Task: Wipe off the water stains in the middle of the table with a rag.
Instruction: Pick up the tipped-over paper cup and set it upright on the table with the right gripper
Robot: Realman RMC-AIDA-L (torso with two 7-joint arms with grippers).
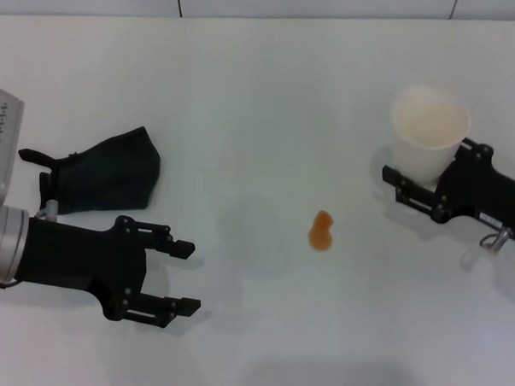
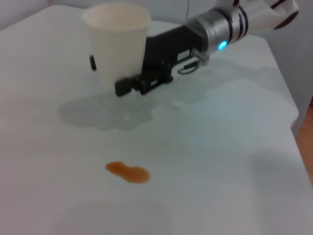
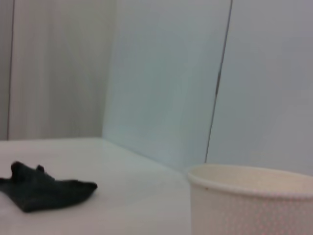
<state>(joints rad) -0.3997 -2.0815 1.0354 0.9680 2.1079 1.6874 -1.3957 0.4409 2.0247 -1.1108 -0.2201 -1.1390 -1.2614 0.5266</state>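
Two grippers are over the table [image 1: 262,82], a wide, smooth, plain white top. The left gripper [image 1: 184,278] sits at the near left, its two black fingers spread well apart with nothing between them, pointing toward the centre. The right gripper [image 1: 393,183] is at the right, its jaws set on either side of the base of a translucent whitish cup [image 1: 427,132]; they appear closed against the cup wall, and the cup stands upright on the table. The water stains [image 1: 321,231] form one small orange-brown, peanut-shaped blot in the middle of the table, between the two grippers and touched by neither. The rag [image 1: 104,173], a soft dark green-black cloth, lies crumpled at the left, just beyond the left gripper, with a small strap-like tab pointing to the left edge. The head view alone shows rag, blot and both grippers together. The left wrist view omits the rag but shows the blot [image 2: 127,172] with glossy edges, the cup [image 2: 117,41] tapering toward its base, the far gripper [image 2: 110,73] and faint grey shadows on the table [image 2: 220,161]. The right wrist view shows the cup's rolled rim [image 3: 249,178] close up, and the rag [image 3: 41,191] as a low flat heap far across the table
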